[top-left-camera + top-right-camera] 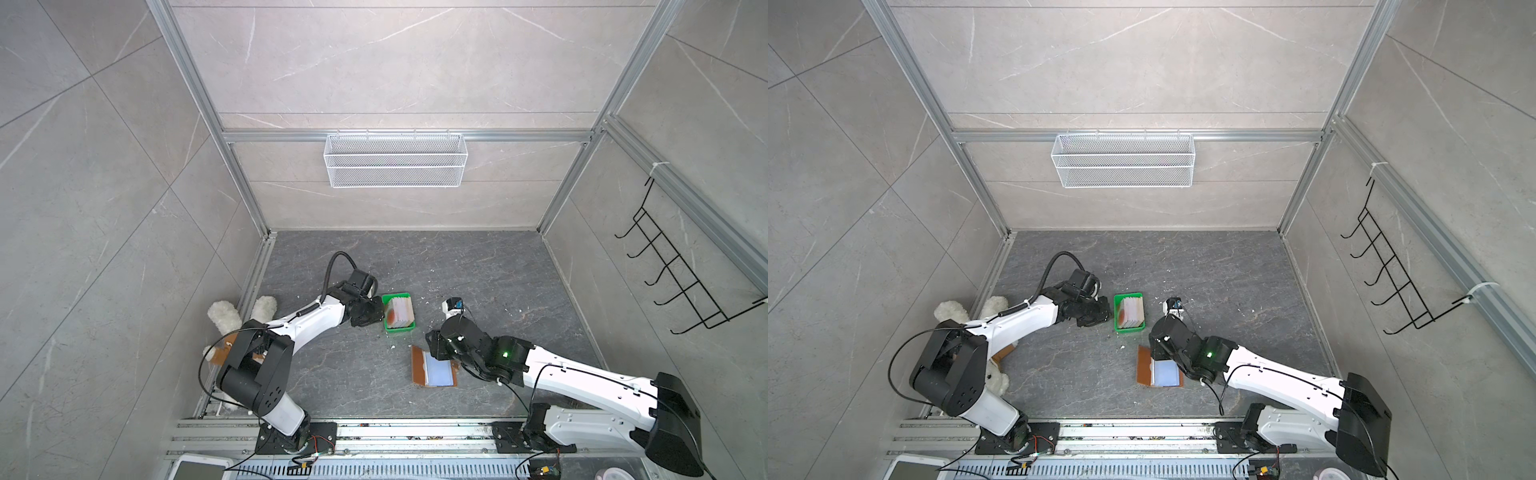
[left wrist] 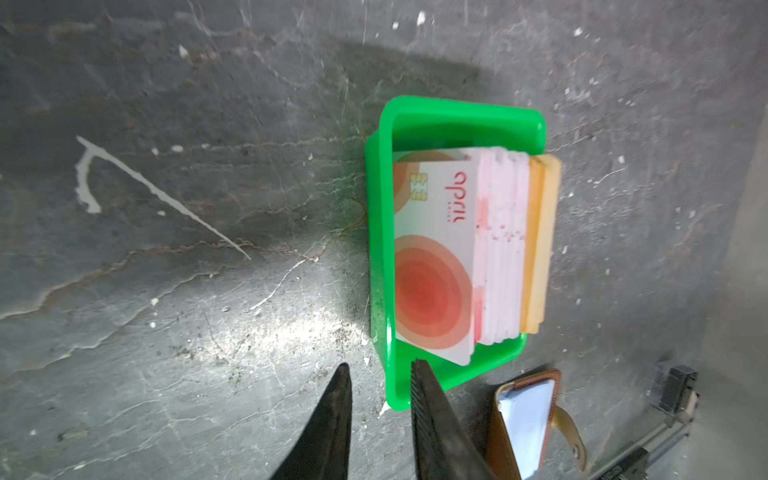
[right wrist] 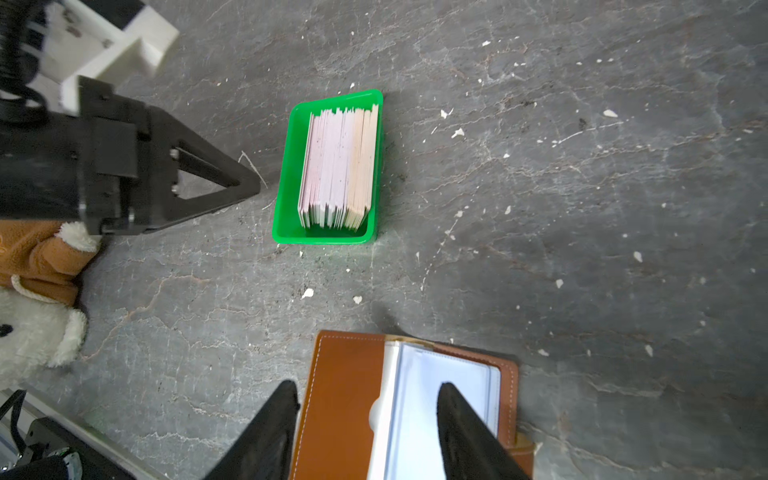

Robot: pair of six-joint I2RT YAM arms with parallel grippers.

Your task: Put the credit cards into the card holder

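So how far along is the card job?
Done: the card holder lies open on the table, and its visible sleeve is empty. In hand: nothing. The left gripper is open at the green tray, and the right gripper is open over the holder. Left: every card, since the credit cards stand in the tray.

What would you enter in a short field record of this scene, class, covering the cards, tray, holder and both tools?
Cards: stack of whitish-pink credit cards, leaning on edge inside the tray
Tray: small green plastic tray, on the dark stone-look surface
Holder: tan-brown leather card holder, lying open, clear sleeves up, no card seen in it
Left tool: open, beside the tray, empty
Right tool: open, over the holder, empty
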